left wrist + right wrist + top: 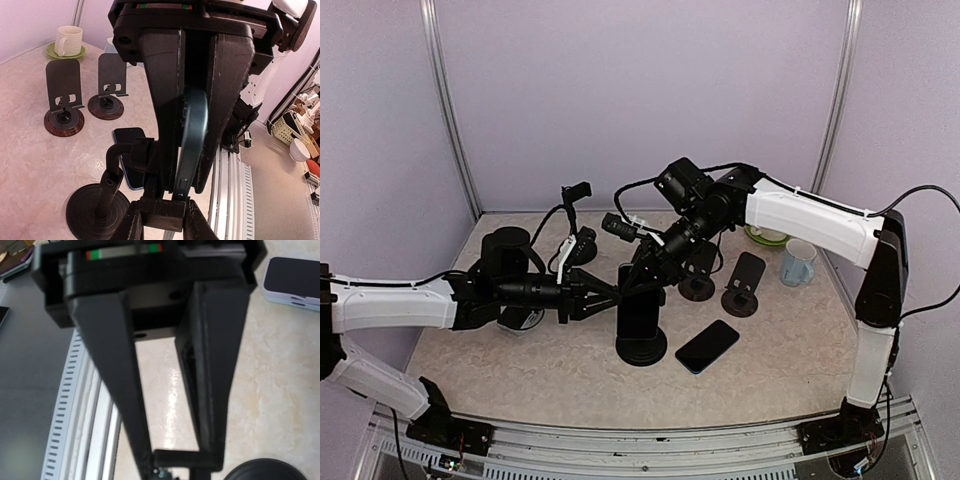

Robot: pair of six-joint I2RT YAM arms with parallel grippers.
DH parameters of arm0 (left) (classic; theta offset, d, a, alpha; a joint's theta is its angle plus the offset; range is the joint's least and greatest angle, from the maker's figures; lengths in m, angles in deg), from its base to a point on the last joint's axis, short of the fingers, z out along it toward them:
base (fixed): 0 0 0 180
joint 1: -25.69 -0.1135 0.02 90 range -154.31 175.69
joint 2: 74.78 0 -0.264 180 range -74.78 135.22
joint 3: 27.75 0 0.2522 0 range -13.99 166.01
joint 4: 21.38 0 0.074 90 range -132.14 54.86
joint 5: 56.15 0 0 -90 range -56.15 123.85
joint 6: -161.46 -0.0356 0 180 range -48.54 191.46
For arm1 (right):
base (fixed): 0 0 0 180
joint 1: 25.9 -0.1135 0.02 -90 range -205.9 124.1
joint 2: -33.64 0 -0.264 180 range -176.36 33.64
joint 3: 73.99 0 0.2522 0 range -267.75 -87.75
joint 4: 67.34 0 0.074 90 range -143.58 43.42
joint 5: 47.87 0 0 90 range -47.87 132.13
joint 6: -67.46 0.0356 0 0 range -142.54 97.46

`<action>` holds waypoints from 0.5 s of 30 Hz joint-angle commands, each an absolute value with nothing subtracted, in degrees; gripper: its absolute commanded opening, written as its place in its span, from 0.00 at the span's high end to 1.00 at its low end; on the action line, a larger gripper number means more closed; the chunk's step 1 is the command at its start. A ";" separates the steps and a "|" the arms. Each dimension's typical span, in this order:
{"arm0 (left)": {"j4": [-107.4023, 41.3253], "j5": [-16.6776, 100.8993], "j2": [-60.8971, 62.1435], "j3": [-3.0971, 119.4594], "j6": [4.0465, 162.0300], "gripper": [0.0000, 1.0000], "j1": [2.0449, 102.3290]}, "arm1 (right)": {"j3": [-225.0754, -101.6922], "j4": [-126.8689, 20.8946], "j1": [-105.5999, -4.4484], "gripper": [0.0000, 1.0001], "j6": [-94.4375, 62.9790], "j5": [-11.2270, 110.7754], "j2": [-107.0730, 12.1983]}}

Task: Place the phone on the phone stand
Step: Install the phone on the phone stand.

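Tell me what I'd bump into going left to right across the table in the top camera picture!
Small black clip stand at the back → upright phone on the phone stand → phone lying flat → flat-backed stand with a brown base → blue mug.

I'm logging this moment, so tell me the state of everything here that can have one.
left hand, shut on the held phone
right hand, shut on the phone stand
held phone, upright at the phone stand
second phone, lying flat, screen dark
blue mug, upright
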State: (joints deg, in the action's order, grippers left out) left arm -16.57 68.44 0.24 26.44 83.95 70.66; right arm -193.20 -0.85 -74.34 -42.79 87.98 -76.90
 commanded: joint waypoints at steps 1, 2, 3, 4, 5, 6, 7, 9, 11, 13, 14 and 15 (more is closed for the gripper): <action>-15.02 68.18 -3.19 26.26 80.88 0.82 74.20 | -190.94 6.03 -70.56 1.00 -40.01 76.57 -82.25; -14.97 67.96 -3.23 26.28 80.63 0.81 74.66 | -190.94 6.01 -70.62 1.00 -39.89 76.58 -82.32; -14.83 68.04 -3.28 26.20 80.53 0.78 74.91 | -191.01 6.01 -70.61 1.00 -39.95 76.63 -82.41; -14.55 68.16 -3.26 25.99 80.74 0.74 74.98 | -190.95 6.13 -70.59 1.00 -40.06 76.75 -82.38; -14.08 68.35 -3.33 25.75 80.84 0.66 74.95 | -190.89 6.22 -70.63 1.00 -40.16 76.80 -82.31; -13.69 68.40 -3.45 25.40 80.98 0.58 74.87 | -190.74 6.13 -70.68 1.00 -40.20 76.89 -82.12; -13.25 68.47 -3.61 25.06 81.17 0.51 74.64 | -190.49 6.03 -70.72 1.00 -40.34 77.10 -81.84; -11.83 69.34 -4.11 24.16 82.37 0.41 73.61 | -189.91 5.64 -70.85 1.00 -40.62 77.61 -80.90; -10.11 70.78 -4.92 23.05 83.76 0.32 71.91 | -189.72 5.41 -71.11 1.00 -40.89 77.68 -80.21; -9.30 71.36 -6.05 22.30 84.43 0.25 70.89 | -189.77 5.48 -71.17 1.00 -40.91 77.40 -80.01; -9.37 71.33 -6.66 22.09 84.48 0.23 70.60 | -189.79 5.51 -71.22 1.00 -40.91 77.37 -79.86; -9.59 71.11 -7.08 21.91 84.55 0.21 70.19 | -189.79 5.48 -71.23 1.00 -40.93 77.35 -79.87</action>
State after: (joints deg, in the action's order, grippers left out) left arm -13.49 68.29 -4.06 22.98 83.67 71.60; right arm -193.07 -1.01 -74.08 -42.27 88.98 -77.05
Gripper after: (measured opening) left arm 0.762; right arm 0.105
